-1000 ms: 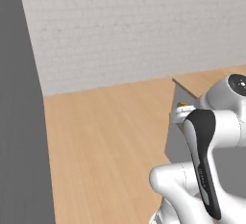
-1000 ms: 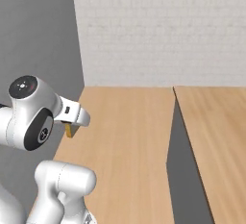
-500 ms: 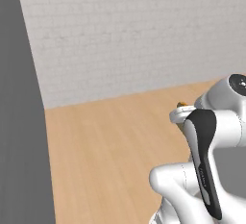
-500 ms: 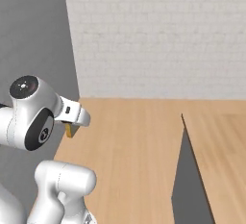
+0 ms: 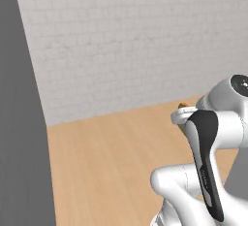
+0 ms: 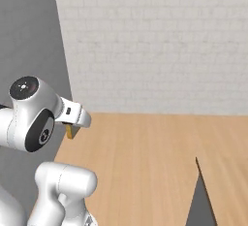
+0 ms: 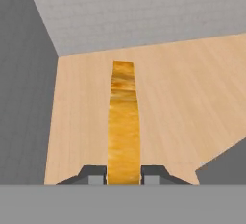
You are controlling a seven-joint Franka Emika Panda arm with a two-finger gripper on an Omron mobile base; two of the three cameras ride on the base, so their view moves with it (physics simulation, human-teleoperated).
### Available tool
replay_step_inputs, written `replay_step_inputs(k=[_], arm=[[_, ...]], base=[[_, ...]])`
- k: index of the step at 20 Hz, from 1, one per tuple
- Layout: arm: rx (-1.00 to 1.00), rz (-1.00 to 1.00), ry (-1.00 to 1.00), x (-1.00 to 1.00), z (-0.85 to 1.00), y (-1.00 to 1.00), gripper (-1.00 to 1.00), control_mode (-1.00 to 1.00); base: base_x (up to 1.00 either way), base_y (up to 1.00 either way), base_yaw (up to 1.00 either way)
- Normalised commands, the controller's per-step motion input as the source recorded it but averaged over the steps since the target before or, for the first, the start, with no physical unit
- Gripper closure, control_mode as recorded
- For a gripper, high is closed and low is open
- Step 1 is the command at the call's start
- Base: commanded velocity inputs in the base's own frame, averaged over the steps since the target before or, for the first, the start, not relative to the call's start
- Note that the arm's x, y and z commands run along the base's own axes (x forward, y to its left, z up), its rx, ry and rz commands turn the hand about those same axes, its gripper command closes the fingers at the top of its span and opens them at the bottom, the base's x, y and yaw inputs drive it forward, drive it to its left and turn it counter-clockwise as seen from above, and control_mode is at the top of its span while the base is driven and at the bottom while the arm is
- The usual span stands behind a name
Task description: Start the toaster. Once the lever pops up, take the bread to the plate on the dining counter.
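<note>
With the gripper point(image 7: 124, 172) clamped edge-on around the bread point(image 7: 123, 122), which ran up the middle of the hand view over bare wood floor point(image 7: 192, 83), the toasting and pick-up looked done and only the carry to the plate remained.

bread point(image 7: 124, 127): seen edge-on in the hand view, faces hidden, near end cut off between the finger tips; a small tan corner point(image 6: 70, 131) pokes out below the wrist in the right base view
gripper point(image 7: 123, 174): finger tips barely clear the bottom band
arm point(image 5: 208, 171): cut off by the lower right edge
</note>
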Motion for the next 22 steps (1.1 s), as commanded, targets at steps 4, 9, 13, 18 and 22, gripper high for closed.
replay_step_inputs(k=[4, 9, 13, 18, 22], arm=[[0.0, 0.0, 0.0, 0.0, 0.0, 0.0, 1.0, 1.0], [0.0, 0.0, 0.0, 0.0, 0.0, 0.0, 1.0, 1.0], [0.0, 0.0, 0.0, 0.0, 0.0, 0.0, 1.0, 1.0], [0.0, 0.0, 0.0, 0.0, 0.0, 0.0, 1.0, 1.0], [0.0, 0.0, 0.0, 0.0, 0.0, 0.0, 1.0, 1.0]], base=[[1.0, 0.01, 0.0], [1.0, 0.0, -0.04], [0.98, 0.27, -0.41], [0.57, 0.44, -0.64], [0.41, 0.42, -0.68]])
